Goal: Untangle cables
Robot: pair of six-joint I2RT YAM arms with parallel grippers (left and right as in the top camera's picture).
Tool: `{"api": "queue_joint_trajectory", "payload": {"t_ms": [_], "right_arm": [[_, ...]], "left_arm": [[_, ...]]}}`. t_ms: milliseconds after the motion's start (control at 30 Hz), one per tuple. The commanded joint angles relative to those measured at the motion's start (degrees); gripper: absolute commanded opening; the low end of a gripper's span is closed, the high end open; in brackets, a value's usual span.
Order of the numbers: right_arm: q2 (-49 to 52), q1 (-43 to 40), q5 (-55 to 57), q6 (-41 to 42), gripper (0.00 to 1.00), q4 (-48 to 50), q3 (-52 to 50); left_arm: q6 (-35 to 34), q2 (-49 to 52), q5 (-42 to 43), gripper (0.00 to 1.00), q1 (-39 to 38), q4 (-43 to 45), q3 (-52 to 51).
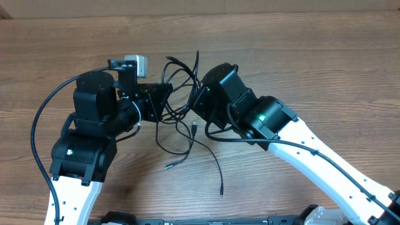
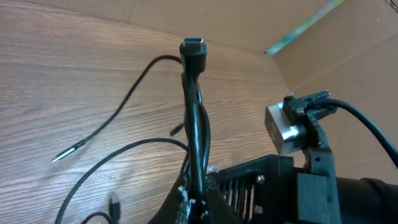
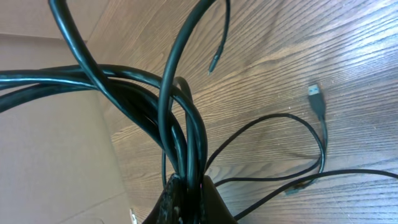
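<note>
left arm (image 1: 75,156) and right arm (image 1: 312,147) bent inward; left hand (image 1: 164,99) clamped shut, right hand (image 1: 195,103) clamped shut, tips close

Overhead view: bright, soft, even light from above; the wood table (image 1: 312,62) reads warm brown with no glare. Shadows are faint and diffuse, a smudge near the left arm (image 1: 94,112). The thin cables (image 1: 181,115) are traceable, though slightly soft. Black housings swallow detail; small green lamps glow on both arms. Left wrist view: far grain is crisp, the near bottom edge blurred, and a pale highlight sits on the silver block (image 2: 283,127) at right. Right wrist view: the near cords are out of focus with a dull sheen; the grain at right is sharp.
</note>
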Motion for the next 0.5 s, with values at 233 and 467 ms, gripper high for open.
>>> {"api": "queue_joint_trajectory", "payload": {"t_ms": [233, 467], "right_arm": [[0.8, -1.0, 5.7, -6.3, 0.04, 0.4, -0.3], [-0.2, -2.3, 1.9, -7.9, 0.04, 3.9, -0.2]], "left_arm": [[1.6, -1.0, -5.0, 0.04, -0.3, -6.8, 1.8], [2.0, 0.3, -8.5, 0.04, -0.4, -10.3, 1.8]]}}
